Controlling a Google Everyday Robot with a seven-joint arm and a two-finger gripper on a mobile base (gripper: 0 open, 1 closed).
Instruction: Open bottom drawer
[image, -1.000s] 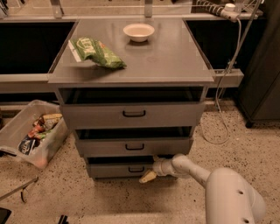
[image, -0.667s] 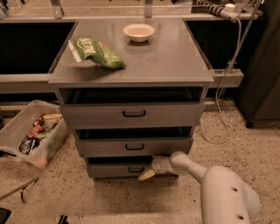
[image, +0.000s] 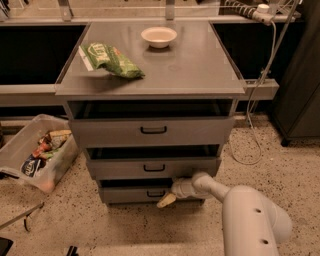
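Note:
The grey cabinet has three drawers. The bottom drawer (image: 127, 194) is the lowest, narrowest grey front, with a small black loop handle (image: 155, 193) at its centre. It stands slightly out, a dark gap showing above it. My white arm (image: 250, 215) reaches in from the lower right. My gripper (image: 169, 196) is right at the bottom drawer's front, just right of the handle, with a pale fingertip (image: 165, 200) hanging below it.
The middle drawer (image: 152, 167) and top drawer (image: 152, 131) also stand slightly out. A white bowl (image: 159, 36) and a green bag (image: 109, 59) lie on the cabinet top. A clear bin (image: 36, 152) of packets sits on the floor at left. A cable (image: 250, 145) trails at right.
My arm has reached further left, bringing the gripper closer to the bottom drawer's handle. The drawers look unmoved.

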